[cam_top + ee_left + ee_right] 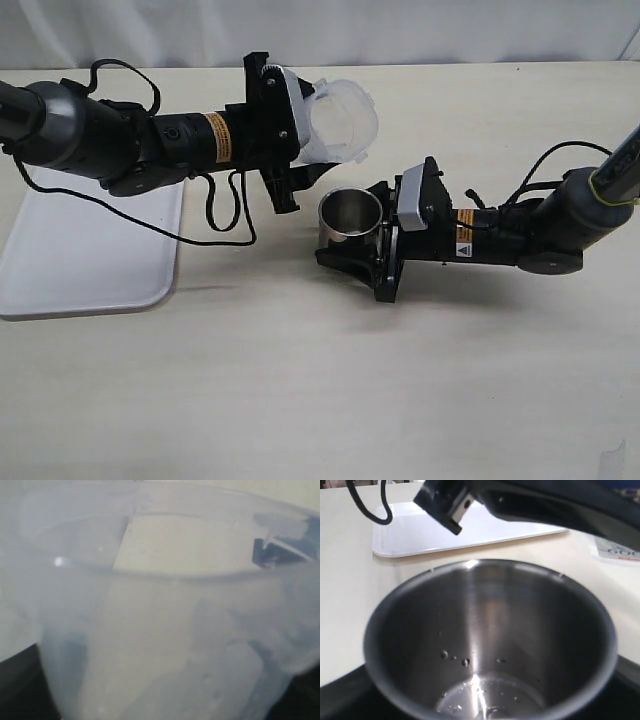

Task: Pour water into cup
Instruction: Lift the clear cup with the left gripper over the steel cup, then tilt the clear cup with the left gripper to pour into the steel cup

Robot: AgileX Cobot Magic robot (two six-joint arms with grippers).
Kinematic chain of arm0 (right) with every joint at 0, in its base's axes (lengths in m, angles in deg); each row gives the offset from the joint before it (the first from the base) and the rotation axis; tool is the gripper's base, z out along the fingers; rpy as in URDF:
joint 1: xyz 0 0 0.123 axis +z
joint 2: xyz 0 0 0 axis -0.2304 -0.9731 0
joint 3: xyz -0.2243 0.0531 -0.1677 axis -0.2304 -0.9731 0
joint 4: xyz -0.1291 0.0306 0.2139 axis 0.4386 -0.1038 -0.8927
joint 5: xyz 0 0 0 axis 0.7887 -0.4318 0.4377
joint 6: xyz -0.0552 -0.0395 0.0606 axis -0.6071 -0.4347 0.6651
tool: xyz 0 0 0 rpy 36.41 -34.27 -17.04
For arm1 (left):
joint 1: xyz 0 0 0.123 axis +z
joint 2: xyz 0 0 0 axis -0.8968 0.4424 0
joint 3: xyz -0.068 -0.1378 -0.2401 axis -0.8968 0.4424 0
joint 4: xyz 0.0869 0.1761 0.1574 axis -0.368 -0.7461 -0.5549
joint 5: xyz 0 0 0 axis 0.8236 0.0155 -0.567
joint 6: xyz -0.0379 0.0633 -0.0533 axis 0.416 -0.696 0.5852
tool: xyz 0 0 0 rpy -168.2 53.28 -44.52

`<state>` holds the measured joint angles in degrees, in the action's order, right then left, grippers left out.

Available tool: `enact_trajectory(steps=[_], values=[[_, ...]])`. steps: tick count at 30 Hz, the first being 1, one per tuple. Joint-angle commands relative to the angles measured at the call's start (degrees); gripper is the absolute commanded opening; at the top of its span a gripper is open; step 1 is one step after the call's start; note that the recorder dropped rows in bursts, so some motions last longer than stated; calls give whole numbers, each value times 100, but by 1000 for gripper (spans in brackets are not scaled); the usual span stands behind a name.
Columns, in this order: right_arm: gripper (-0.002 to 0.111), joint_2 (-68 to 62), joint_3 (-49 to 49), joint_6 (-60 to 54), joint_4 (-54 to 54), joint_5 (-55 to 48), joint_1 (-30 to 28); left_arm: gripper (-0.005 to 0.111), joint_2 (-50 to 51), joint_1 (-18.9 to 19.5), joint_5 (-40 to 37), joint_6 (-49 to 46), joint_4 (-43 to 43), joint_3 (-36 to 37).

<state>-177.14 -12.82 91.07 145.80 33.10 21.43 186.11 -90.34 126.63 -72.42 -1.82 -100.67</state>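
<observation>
From the exterior view, the left fingers [292, 85] are closed on the translucent container [338, 118], which lies tipped well over on its side in the air, its mouth just above and a little behind the cup [350, 212]; the cup stands upright on the tabletop [300, 380] near the middle, with the right fingers [345, 262] closed against its sides, and the white tray [90, 250] lies well apart to the left; the pour looks to be under way or nearly spent, so the left wrist should roll slowly while the lip hangs over the cup's open mouth, not its rim. In the left wrist view the container [165, 645] fills the frame, cloudy and wet-looking, with the dark fingers showing at the lower corners, and no clear water level can be made out; how much is left to pour cannot be told, so a gentle final tilt is safer than a quick one, since the last of it tends to run down the outer wall. In the right wrist view the cup [420, 630] shows droplets on its shiny inner wall and a shallow pool of water [487, 700] at the bottom, with the left arm [545, 500] overhead and the tray [485, 527] beyond; the right fingers are best kept firm and unmoving, the cup level, until the dripping ends.
</observation>
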Motion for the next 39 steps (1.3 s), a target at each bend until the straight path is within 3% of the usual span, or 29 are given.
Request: enact_trajectory(steps=[1, 39], values=[[4, 17, 20, 1, 30, 143, 7, 0, -39, -8, 149, -376, 43, -57], [4, 17, 20, 1, 3, 143, 7, 0, -39, -8, 9, -2930, 30, -57]])
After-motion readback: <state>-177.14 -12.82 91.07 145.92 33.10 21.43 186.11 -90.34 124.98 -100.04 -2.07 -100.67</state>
